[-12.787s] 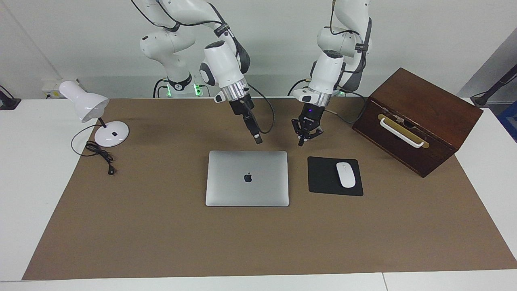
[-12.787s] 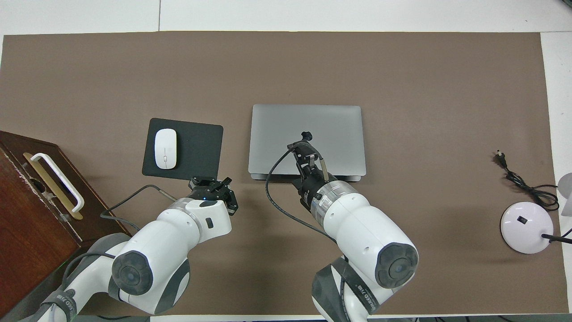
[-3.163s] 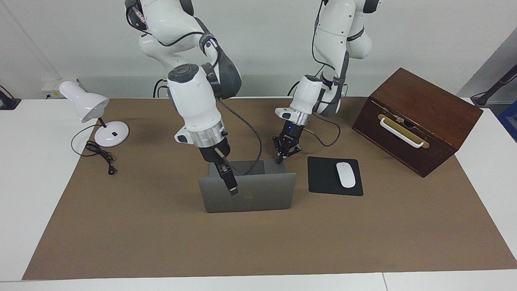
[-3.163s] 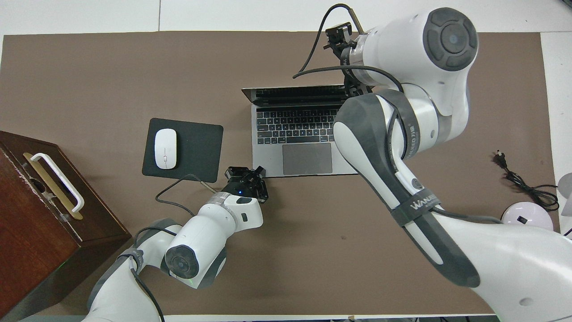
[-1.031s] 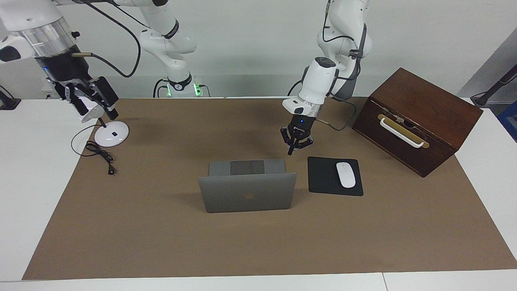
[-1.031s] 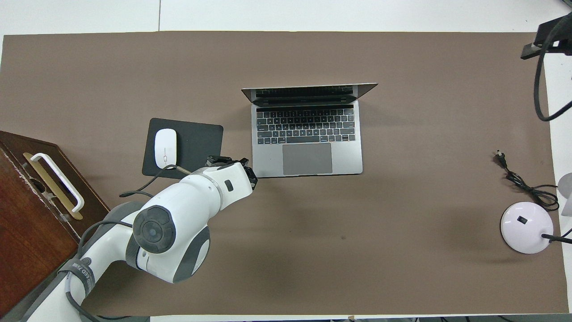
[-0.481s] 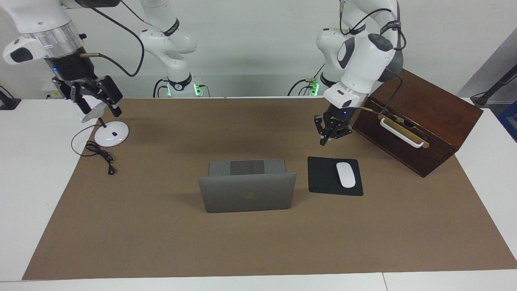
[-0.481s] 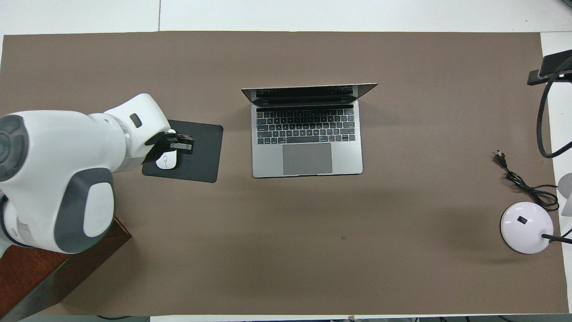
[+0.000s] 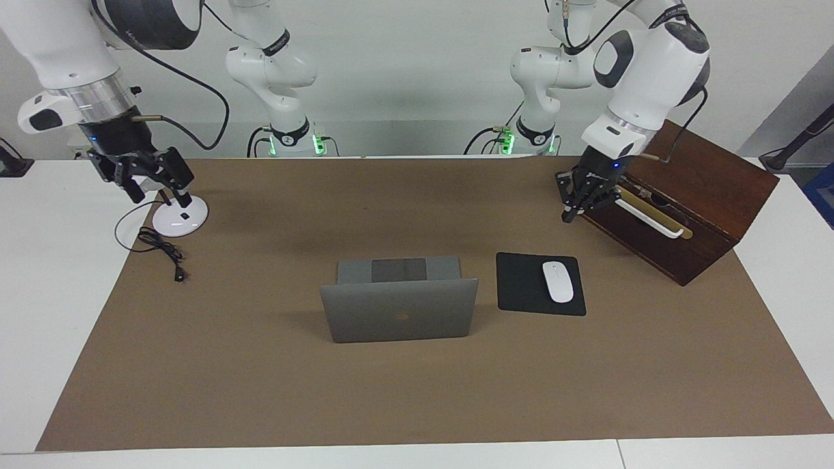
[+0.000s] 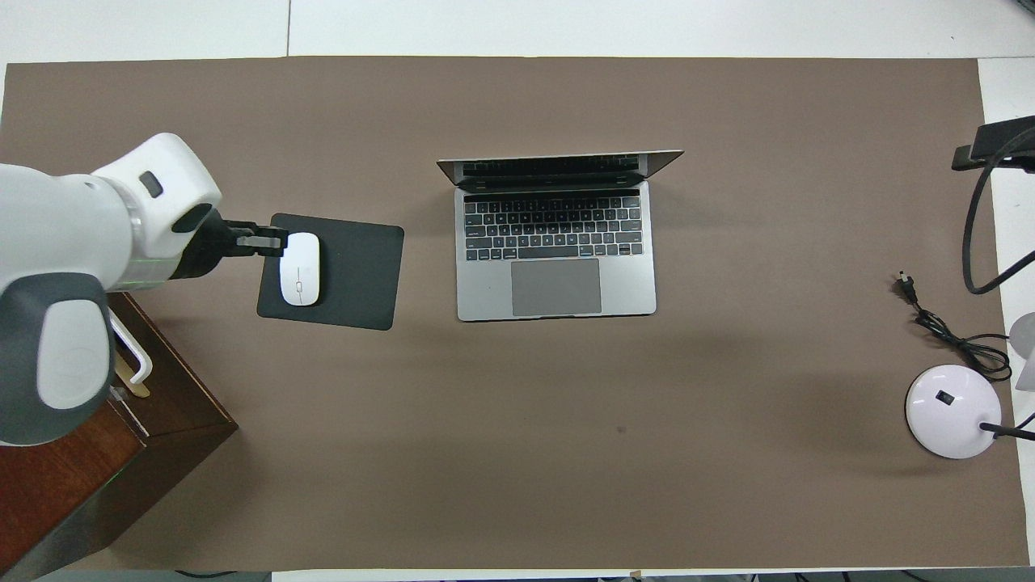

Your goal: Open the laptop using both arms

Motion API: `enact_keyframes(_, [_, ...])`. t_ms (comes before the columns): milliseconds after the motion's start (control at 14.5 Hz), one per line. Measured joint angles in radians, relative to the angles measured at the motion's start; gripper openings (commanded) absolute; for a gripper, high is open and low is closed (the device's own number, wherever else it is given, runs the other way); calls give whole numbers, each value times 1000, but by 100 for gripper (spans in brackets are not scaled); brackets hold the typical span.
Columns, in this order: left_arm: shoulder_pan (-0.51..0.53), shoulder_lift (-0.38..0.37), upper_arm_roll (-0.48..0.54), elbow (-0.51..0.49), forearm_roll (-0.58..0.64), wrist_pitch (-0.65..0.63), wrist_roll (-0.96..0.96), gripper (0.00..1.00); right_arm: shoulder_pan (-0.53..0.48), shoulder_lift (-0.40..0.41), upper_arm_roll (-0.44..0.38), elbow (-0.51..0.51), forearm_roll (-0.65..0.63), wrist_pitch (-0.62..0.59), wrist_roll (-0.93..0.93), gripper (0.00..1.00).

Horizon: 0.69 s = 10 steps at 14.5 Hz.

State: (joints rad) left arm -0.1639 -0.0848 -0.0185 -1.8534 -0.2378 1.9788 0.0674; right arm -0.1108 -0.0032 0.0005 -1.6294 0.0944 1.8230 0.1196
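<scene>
The silver-grey laptop (image 9: pixel 399 318) stands open in the middle of the brown mat, its lid upright with the back toward the facing camera. Its keyboard deck (image 10: pixel 556 259) faces the robots. Neither gripper touches it. My left gripper (image 9: pixel 568 218) hangs shut and empty in front of the wooden box, and from overhead its tip (image 10: pixel 273 241) lies over the mouse pad's edge. My right gripper (image 9: pixel 161 194) hovers open over the desk lamp at the right arm's end of the table, holding nothing.
A white mouse (image 9: pixel 558 281) lies on a black mouse pad (image 9: pixel 521 293) beside the laptop. A dark wooden box (image 9: pixel 684 176) with a white handle sits at the left arm's end. The white lamp base (image 9: pixel 179 218) and its black cable (image 9: pixel 159 247) lie below the right gripper.
My left gripper has swung away from the laptop's corner, past the mouse pad, to the wooden box. My right gripper has risen and moved over the lamp. The laptop's lid has been opened.
</scene>
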Motion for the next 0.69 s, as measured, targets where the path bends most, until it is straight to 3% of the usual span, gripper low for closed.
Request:
enact_keyframes(481, [88,34,38,160,80,-220,48,0,1,-39,1,-75,0,53,-18,100])
enact_keyframes(550, [90,43,44,186,107,-246,49,8,1,-39,1,-76,0,53,-23,100])
enact_keyframes(688, [90,56,51,227,172,-283,49,62,1,-39,1,-78,0,53,-25,100])
